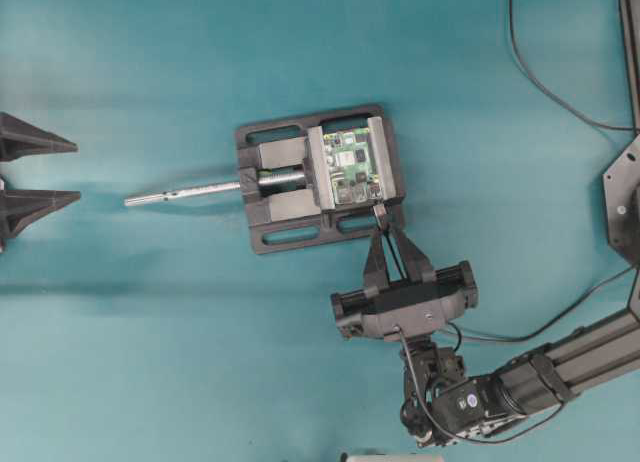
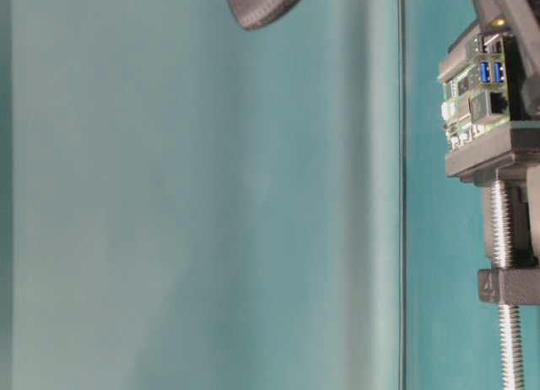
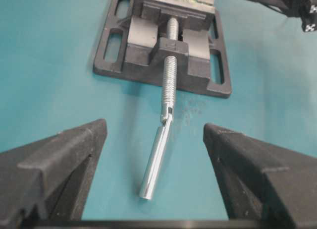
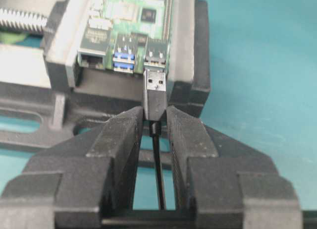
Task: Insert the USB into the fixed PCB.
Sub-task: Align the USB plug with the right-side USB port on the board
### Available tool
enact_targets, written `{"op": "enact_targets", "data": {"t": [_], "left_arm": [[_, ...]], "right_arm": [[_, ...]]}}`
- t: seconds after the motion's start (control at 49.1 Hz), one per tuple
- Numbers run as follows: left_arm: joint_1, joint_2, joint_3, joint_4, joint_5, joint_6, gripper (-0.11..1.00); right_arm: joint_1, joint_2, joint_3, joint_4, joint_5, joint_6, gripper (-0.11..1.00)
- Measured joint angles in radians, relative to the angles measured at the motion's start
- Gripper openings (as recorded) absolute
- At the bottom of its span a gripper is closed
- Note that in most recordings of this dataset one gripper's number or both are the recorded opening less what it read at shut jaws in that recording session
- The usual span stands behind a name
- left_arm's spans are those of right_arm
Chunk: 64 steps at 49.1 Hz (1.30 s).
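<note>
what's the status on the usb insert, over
Right gripper shut on the USB, plug just short of the fixed PCB port. Left gripper open, clear of the vise. Nothing in the way.

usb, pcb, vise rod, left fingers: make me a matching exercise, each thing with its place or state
Things:
1. USB
2. PCB
3. vise rod
4. left fingers

Places or states:
A. clamped in the black vise
B. wide apart, holding nothing
C. pinched between the right fingers, just short of a port
D. sticking out of the vise over the teal table

Pairs: 1-C, 2-A, 3-D, 4-B
</note>
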Motion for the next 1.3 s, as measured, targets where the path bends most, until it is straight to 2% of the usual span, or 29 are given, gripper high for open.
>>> {"op": "enact_targets", "data": {"t": [0.937, 1.304], "left_arm": [[0.000, 0.000, 0.000, 0.002, 0.000, 0.000, 0.96], [0.000, -0.002, 0.000, 0.002, 0.000, 0.000, 0.96]], "right_arm": [[-0.026, -0.002, 0.006, -0.002, 0.025, -0.008, 0.21], [-0.031, -0.015, 0.006, -0.002, 0.025, -0.071, 0.21]]}}
